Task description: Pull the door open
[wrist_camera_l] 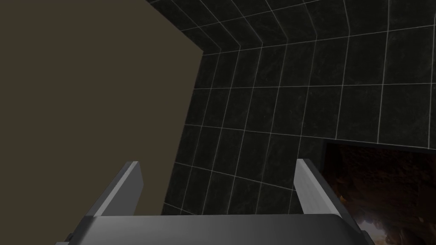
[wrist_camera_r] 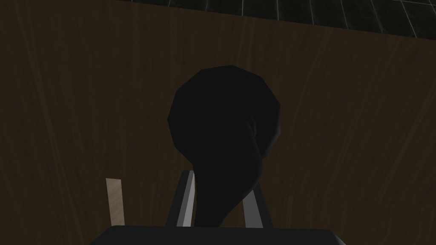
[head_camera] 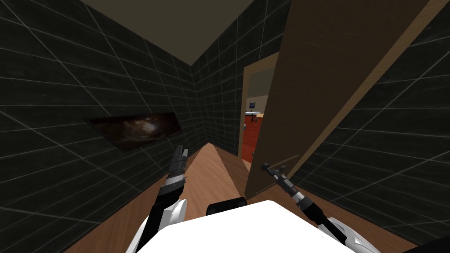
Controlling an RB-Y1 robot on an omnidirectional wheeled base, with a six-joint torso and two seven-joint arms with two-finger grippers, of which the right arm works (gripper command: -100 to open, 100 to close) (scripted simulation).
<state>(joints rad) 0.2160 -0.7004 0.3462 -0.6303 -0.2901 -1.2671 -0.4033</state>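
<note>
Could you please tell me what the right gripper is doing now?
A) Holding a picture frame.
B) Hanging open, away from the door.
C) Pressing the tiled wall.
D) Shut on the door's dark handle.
D: in the right wrist view, the right gripper clamps both sides of the dark handle on the brown door.

Door (head_camera: 316, 88) ajar, right tool (head_camera: 269, 168) seemingly touching

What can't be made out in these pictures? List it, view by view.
Head view: what lies past the doorway, mostly covered by the door; the things there are too small to name.
Head view: door's top, cut off by the edge.
Head view: wall picture, too dim to read.
Right wrist view: handle's lower end, hidden behind the right pincer.
</note>
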